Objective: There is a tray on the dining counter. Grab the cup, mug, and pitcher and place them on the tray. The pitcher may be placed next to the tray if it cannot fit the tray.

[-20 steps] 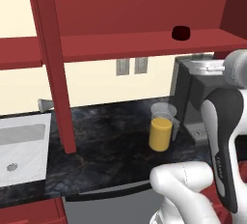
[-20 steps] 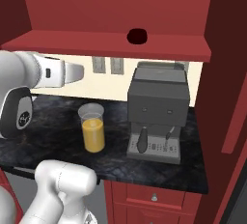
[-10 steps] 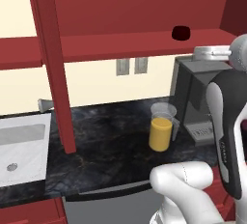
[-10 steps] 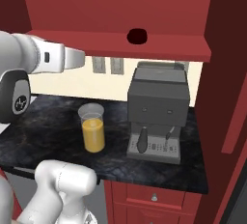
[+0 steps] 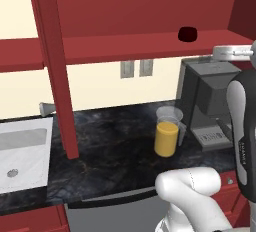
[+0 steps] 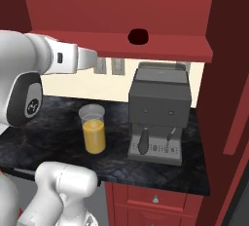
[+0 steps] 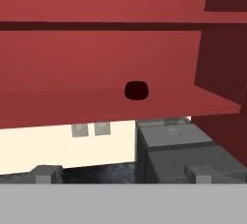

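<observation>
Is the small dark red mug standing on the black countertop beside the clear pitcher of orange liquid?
No: the small dark red mug sits up on the red shelf, above the clear pitcher of orange liquid on the countertop.

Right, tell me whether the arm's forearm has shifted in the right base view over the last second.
Yes. The white forearm has swung right, its end now reaching the wall outlets; earlier it stopped short of them. The pitcher stayed put.

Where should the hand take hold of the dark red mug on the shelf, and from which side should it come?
The mug sits about midway back on the red shelf, with more shelf close above it. Its handle cannot be made out. A level approach from the open front, jaws closing across the round body, seems best. The hand's fingertips already stand wide apart below it.
</observation>
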Controlling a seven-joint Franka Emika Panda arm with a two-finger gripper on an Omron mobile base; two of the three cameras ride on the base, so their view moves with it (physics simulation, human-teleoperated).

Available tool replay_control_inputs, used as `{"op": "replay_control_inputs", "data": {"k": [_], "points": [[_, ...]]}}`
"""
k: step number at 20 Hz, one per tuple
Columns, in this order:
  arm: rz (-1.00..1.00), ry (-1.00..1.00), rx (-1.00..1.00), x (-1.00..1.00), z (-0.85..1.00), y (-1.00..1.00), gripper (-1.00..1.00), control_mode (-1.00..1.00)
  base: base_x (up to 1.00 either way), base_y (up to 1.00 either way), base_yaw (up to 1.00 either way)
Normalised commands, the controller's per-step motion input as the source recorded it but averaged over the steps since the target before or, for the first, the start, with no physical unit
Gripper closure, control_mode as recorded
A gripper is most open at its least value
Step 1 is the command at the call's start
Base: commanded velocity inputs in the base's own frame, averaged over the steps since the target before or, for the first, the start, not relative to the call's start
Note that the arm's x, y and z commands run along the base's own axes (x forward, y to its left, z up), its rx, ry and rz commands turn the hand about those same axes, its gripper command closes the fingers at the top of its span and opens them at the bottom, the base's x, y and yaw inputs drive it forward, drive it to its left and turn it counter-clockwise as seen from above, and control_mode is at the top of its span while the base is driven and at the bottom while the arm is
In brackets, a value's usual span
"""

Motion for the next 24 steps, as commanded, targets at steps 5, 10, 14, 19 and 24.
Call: {"op": "replay_control_inputs", "data": {"k": [5, 10, 14, 19, 24], "points": [[-0.01, 0.00, 0.00, 0.19, 0.00, -0.04, -1.00, -1.00, 0.00, 0.00, 0.00], [-0.04, 0.00, -0.01, 0.28, -0.03, 0.00, -1.00, -1.00, 0.00, 0.00, 0.00], [-0.07, 0.00, 0.00, 0.25, -0.08, 0.00, -1.00, -1.00, 0.00, 0.00, 0.00], [-0.08, 0.00, 0.00, 0.44, -0.12, 0.00, -1.00, -1.00, 0.00, 0.00, 0.00], [0.00, 0.00, 0.00, 0.46, -0.03, 0.00, -1.00, -1.00, 0.00, 0.00, 0.00]]}}
